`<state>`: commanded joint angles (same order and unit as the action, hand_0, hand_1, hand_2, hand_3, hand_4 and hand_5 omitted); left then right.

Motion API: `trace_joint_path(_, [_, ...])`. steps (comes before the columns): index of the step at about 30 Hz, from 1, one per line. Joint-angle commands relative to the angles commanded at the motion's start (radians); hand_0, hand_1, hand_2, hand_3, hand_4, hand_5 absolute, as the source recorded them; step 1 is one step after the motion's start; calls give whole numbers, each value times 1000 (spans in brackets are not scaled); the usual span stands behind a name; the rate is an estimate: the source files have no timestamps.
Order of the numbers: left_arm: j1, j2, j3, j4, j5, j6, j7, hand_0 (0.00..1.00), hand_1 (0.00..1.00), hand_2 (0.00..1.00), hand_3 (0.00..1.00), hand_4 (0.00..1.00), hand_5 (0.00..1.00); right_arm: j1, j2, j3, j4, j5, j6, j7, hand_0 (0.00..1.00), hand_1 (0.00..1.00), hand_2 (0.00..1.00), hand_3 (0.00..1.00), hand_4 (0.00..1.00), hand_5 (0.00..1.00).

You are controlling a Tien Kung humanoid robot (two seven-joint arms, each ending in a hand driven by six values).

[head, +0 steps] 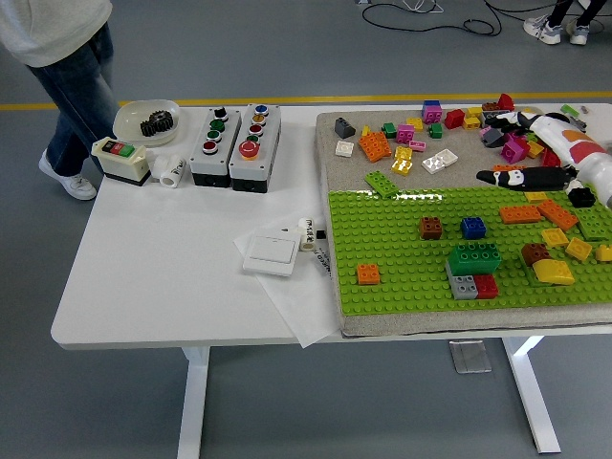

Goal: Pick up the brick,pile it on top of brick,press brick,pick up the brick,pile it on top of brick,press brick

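— Where's the robot's arm at the moment?

— Only the right hand shows. It reaches in from the right edge, over the far edge of the green baseplate, beside the heap of loose bricks on the beige mat.

— Are the fingers clenched on a brick?

— No, they are spread open. The hand is a dark shape among the coloured pieces, and its fingers stand out clearly against them.

— And the bricks on the plate?

— A green brick sits on top of a grey brick and a red brick, near the plate's front. A blue brick and a brown brick stand apart behind it, and an orange brick is off to the left. Yellow and orange ones lie towards the right edge.

— What else is on the desk?

— Two button boxes, a bowl holding black gears, a white wall switch on a sheet of paper. A person's legs show at the far left corner.
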<state>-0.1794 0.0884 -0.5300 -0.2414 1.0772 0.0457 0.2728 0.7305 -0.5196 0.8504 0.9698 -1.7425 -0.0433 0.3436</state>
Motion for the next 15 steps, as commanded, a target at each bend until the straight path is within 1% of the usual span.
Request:
trace_joint_path(3, [0,1,2,0,-3,0,0,737,729,724,595,662,596,14,11,-23,-9,-8,1,-8,670,710,757,796,998,414])
trace_joint_path(4, [0,1,4,-1,-5,1,0,737,729,724,595,662,596,25,23,-38,-21,-16,0,-16,670,710,757,796,998,414])
trace_joint_path(5, [1,2,5,-1,-7,1,0,737,729,724,595,662,596,48,44,-68,-42,-29,-4,-25,670,710,757,796,998,414])
trace_joint_path(6, [2,2,5,-1,-8,1,1,737,730,724,596,662,595,55,51,-83,-50,-34,-5,-28,590,647,702,750,998,402])
trace_joint_path(11, [3,4,8,-3,-9,-1,3,737,730,724,596,662,595,122,112,-185,-125,-72,-29,-34,590,647,702,750,998,402])
trace_joint_path(12, [3,4,8,-3,-9,-1,3,740,730,724,596,662,594,131,122,-202,-137,-78,-32,-34,571,618,665,678,980,369])
trace_joint_path(15, [4,6,11,-3,-15,0,4,740,730,724,596,662,594,153,150,-240,-166,-89,-38,-36,571,618,665,678,980,369])
